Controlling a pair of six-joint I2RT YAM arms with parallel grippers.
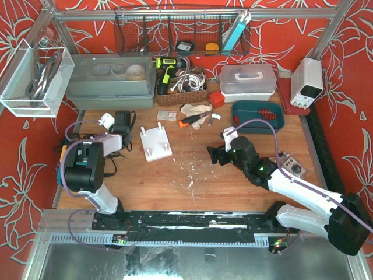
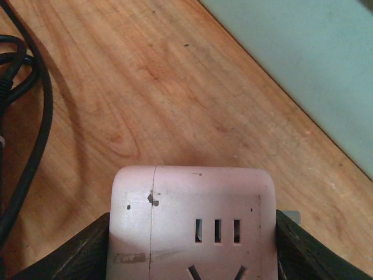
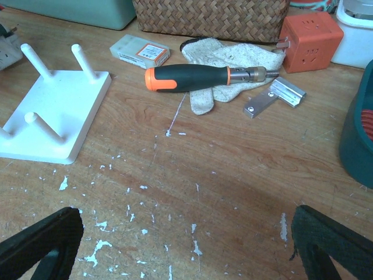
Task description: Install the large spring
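Observation:
The white peg board (image 1: pixel 156 143) lies on the table left of centre, its pegs bare; it also shows in the right wrist view (image 3: pixel 55 114). Red springs (image 1: pixel 265 113) lie in the teal tray (image 1: pixel 245 109) at the back right; a red edge shows in the right wrist view (image 3: pixel 367 121). My right gripper (image 1: pixel 214 154) is open and empty well above bare wood (image 3: pixel 186 239), between board and tray. My left gripper (image 1: pixel 111 135) sits at the far left, its fingers against both sides of a white power adapter (image 2: pixel 192 224).
An orange-handled screwdriver (image 3: pixel 198 77), a cloth glove (image 3: pixel 233 58), a metal bracket (image 3: pixel 274 98), an orange cube (image 3: pixel 308 41) and a wicker basket (image 1: pixel 182 87) lie behind the right gripper. Black cables (image 2: pixel 29 128) and a grey bin (image 1: pixel 111 81) sit by the left gripper.

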